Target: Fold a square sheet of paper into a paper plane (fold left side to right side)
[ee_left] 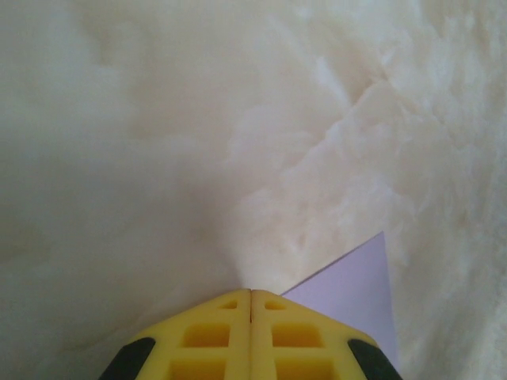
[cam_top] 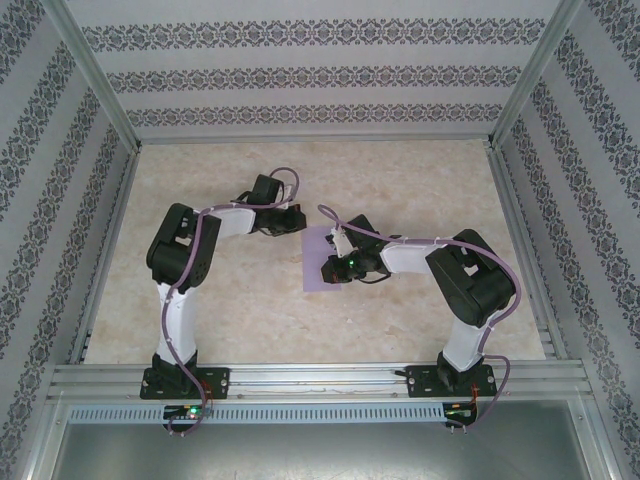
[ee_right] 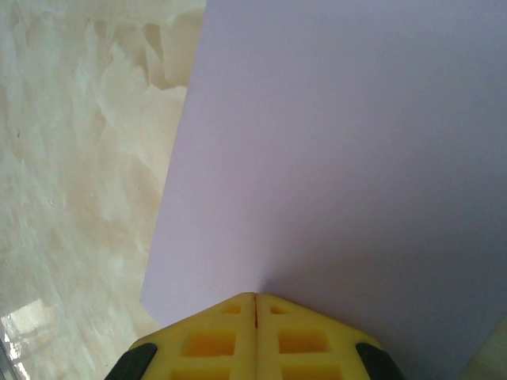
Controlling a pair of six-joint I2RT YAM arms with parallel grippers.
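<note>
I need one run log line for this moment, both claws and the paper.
square sheet of paper: on table, folded in half | left claw: shut, beside its corner | right claw: shut, over it

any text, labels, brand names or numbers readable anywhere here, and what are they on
No readable text anywhere.
square sheet of paper: plain lavender, unprinted.
wall bands: repeating ornament, no letters.
right arm: a green light, no legible label.
</note>
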